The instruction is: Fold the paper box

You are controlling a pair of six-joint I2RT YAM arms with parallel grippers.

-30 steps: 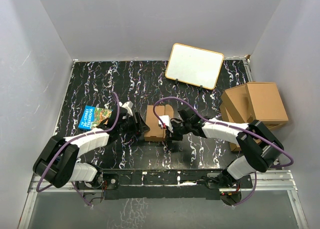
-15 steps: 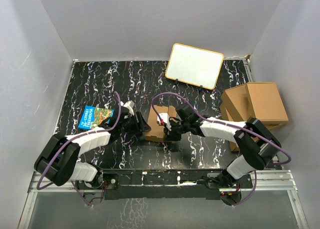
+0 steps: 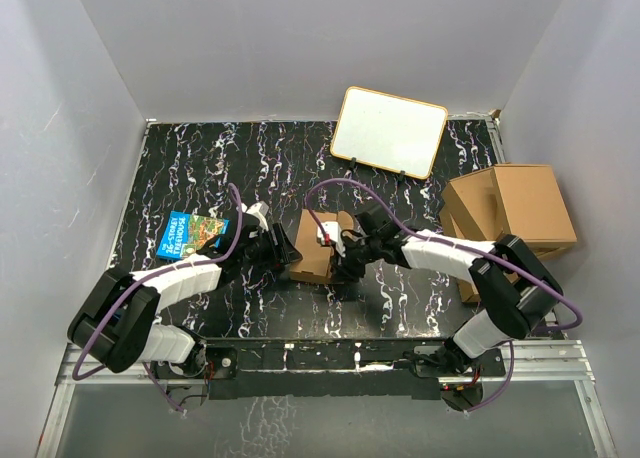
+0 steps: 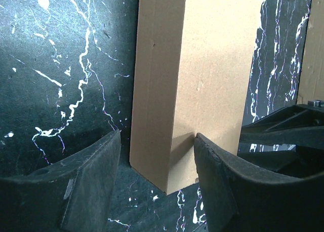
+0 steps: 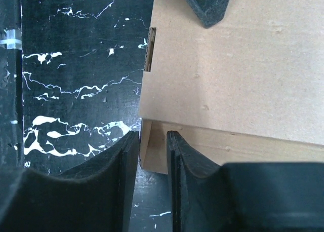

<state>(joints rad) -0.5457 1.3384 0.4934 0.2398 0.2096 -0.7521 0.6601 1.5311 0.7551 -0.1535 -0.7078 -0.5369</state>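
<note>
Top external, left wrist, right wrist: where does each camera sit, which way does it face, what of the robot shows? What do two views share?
Top external: above and behind the bases, looking down on the table; the left arm and right arm show whole.
Left wrist: on the left arm, facing along its open jaws astride a corner of the paper box.
Right wrist: on the right arm, facing past its narrowly parted jaws at the box's edge.
Shared: both wrist views show the box.
</note>
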